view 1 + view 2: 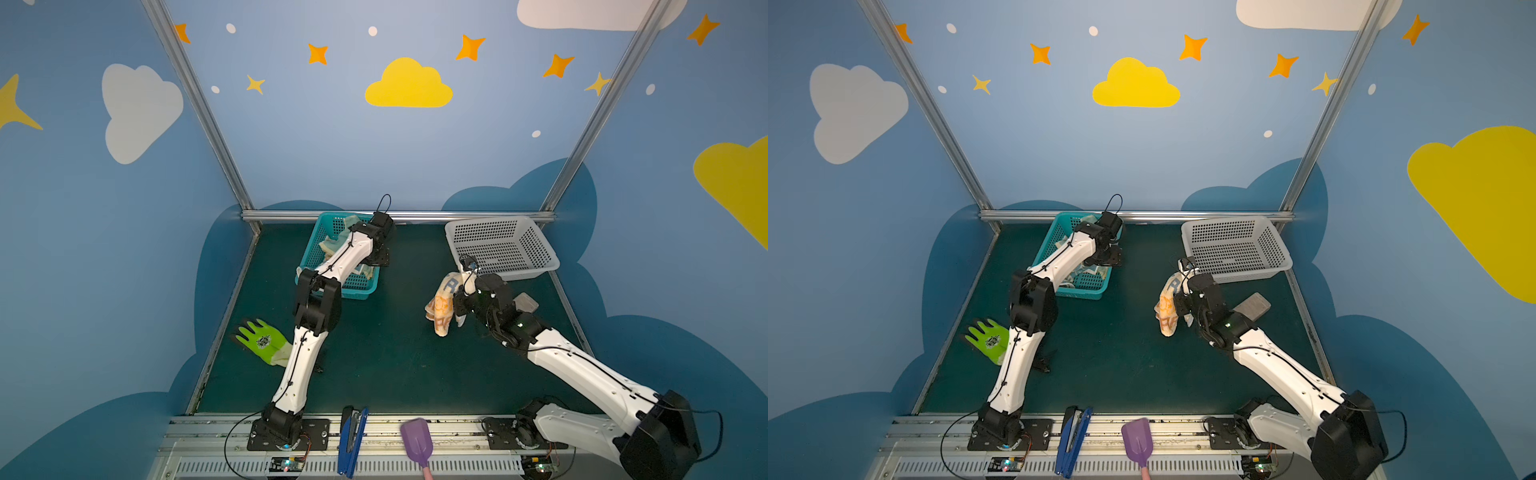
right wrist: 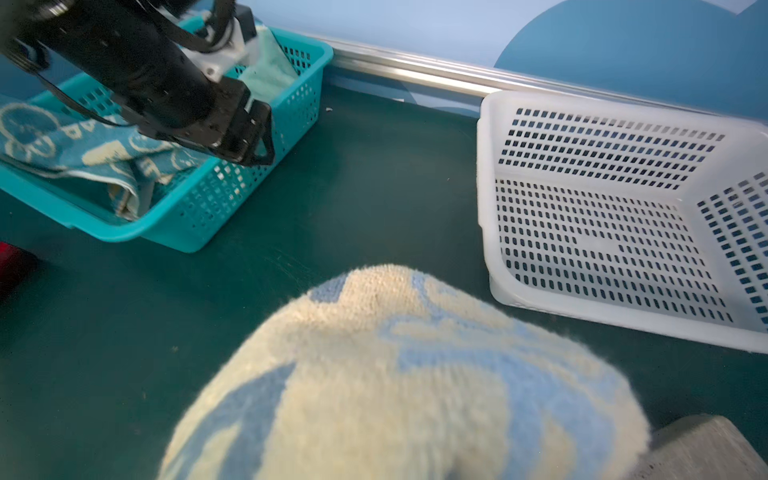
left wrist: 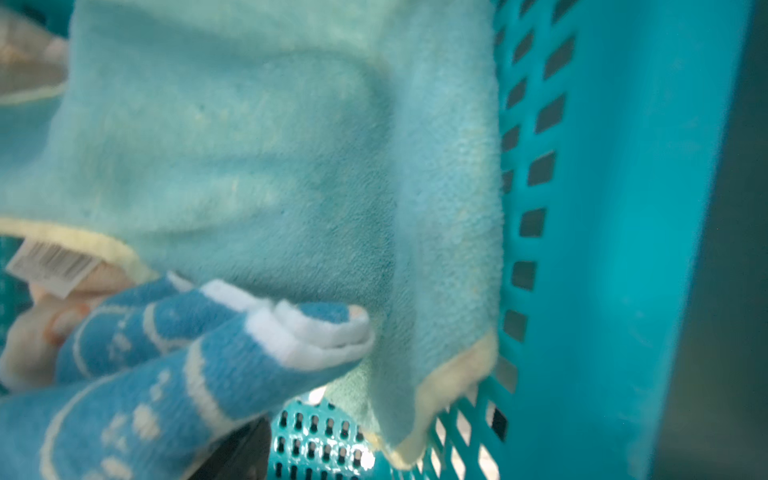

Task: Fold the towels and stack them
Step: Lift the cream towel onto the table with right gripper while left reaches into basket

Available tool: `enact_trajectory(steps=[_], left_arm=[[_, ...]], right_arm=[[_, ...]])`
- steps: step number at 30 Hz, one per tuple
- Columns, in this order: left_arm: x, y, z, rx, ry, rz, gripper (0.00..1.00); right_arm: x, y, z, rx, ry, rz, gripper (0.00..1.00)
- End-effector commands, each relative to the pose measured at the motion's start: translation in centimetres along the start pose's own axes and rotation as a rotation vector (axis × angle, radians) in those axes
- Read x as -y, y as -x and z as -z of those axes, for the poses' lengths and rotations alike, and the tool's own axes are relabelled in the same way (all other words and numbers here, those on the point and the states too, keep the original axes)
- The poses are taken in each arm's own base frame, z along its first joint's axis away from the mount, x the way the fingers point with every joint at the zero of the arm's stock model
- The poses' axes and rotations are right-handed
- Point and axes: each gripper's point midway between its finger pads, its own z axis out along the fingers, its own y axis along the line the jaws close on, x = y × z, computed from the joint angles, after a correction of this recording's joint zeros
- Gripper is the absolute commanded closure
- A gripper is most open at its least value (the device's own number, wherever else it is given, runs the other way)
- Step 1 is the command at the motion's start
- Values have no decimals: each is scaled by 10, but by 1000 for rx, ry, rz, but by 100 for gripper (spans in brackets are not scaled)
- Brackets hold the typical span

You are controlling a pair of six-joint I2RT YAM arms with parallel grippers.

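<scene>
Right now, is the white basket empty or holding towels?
Empty. The white basket shows only bare perforated floor and walls in the right wrist view and both top views.

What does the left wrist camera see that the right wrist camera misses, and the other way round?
Only the left wrist view: a barcode label among the cloths. Only the right wrist view: the white basket, the lettered towel close under the camera, a grey block at the corner, and the left arm. Both: the teal basket, with the mint-green towel and the blue patterned towel inside.
</scene>
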Motion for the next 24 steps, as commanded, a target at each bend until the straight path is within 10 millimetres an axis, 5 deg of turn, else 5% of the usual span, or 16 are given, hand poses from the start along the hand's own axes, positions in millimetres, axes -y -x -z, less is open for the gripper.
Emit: enact_trajectory(steps=[1,8,15,24], left_arm=[[-35,15,15,56,54,33,17],[-69,12,13,50,58,101,16],[-83,20,13,67,34,147,14],[-33,21,57,142,-166,64,0]], right_arm=[[-15,9,-6,-27,63,20,100],[-58,6,-23,-114,260,56,100],[-107,0,-41,-182,404,91,99],[-121,-24,-78,-350,343,15,79]])
